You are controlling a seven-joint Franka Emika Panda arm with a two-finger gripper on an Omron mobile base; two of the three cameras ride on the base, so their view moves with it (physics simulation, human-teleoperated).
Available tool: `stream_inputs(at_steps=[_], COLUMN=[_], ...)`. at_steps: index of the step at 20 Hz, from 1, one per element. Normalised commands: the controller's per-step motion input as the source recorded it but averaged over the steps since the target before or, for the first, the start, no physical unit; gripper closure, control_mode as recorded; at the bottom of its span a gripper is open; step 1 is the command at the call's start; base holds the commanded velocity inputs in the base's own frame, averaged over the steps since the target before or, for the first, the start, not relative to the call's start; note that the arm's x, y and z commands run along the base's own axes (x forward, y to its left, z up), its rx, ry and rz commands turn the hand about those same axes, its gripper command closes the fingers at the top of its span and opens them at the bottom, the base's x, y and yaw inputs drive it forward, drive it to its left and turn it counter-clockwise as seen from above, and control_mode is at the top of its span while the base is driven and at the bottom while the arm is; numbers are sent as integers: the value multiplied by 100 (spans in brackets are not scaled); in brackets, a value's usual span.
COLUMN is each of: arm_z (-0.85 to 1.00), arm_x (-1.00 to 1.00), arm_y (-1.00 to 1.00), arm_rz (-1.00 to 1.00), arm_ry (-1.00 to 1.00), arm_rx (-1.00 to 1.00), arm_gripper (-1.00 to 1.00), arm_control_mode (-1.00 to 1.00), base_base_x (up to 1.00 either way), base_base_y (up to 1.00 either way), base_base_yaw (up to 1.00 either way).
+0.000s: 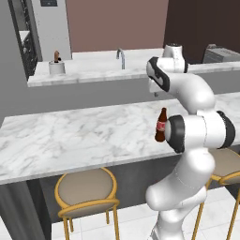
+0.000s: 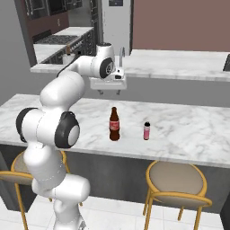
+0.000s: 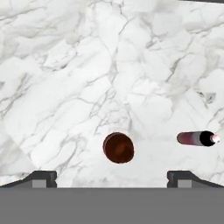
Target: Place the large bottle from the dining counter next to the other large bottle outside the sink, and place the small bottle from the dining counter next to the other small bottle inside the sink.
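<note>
The large bottle (image 2: 114,125), brown with a dark cap and red label, stands upright on the dining counter (image 2: 188,130). It also shows as the large bottle (image 1: 161,125), partly behind my arm. The small bottle (image 2: 146,130), pink-red with a dark cap, stands a short way to its right. My gripper (image 2: 110,92) hangs open well above the counter, over and slightly behind the large bottle. From above, the large bottle's cap (image 3: 118,148) sits centred just beyond my fingertips (image 3: 41,177), and the small bottle (image 3: 197,138) lies off to the right. The sink's basin is hidden. The other bottles are out of view.
Behind the dining counter runs a second marbled counter (image 1: 93,72) with a curved steel tap (image 1: 121,58) and a white pot (image 1: 56,67) at its left. Gold-legged stools (image 1: 86,190) (image 2: 177,182) stand under the near edge.
</note>
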Motion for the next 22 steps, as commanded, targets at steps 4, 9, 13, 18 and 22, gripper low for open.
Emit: stream_inputs(at_steps=[4,9,13,18,22], arm_z=[-1,0,0,-5,-12], arm_x=[16,2,0,-3,-8], arm_y=[-2,-6,-7,-18,-3], arm_rz=[0,0,0,0,0], arm_ry=[3,2,0,0,0], arm_rx=[0,0,0,3,2], arm_gripper=[-100,-100,-100,-100,-100], arm_control_mode=[-100,-100,-100,-100,-100], base_base_x=[0,0,0,0,0], base_base_y=[0,0,0,0,0], base_base_yaw=[0,0,0,0,0])
